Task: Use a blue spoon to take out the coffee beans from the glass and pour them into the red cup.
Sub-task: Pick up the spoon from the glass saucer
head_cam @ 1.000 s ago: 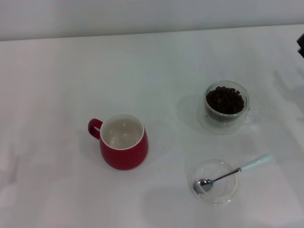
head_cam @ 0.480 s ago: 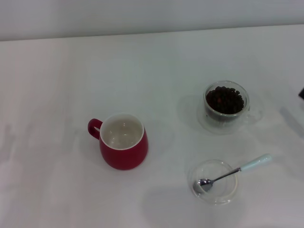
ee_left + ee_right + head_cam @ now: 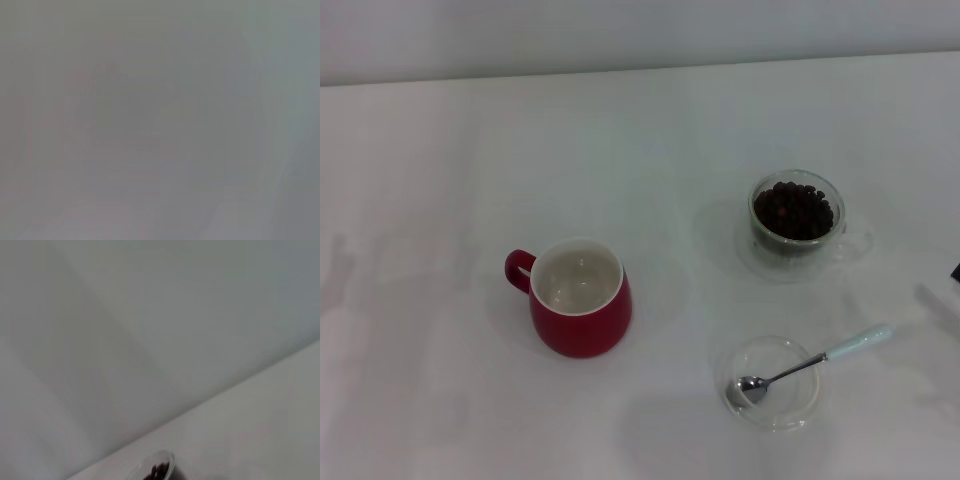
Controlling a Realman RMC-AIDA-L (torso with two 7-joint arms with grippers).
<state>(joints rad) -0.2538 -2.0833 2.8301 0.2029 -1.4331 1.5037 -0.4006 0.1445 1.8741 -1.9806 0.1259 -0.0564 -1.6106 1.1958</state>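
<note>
Blue spoon (image 3: 807, 366): lies slanted on the right front part of the white worktop (image 3: 440, 180), metal bowl down inside a shallow clear dish (image 3: 798, 410), neck propped on the dish rim, pale handle jutting out past it toward the right, end just above the worktop. Held by nothing. Behind the dish, well apart: the glass (image 3: 796, 222), upright, filled near to the brim with dark coffee beans (image 3: 794, 210); also peeks in at the lower edge of the right wrist view (image 3: 159, 470), beans (image 3: 156, 471) showing inside. Left of the dish and nearer the middle: the red cup (image 3: 581, 298), upright, white inside bare, loop handle turned left. Of the right pincer (image 3: 956, 271), just a dark sliver at the right edge of the head view, right of the spoon handle and apart from it; spread or pressed together, cannot tell. Left pincer out of sight, left wrist view plain grey haze
</note>
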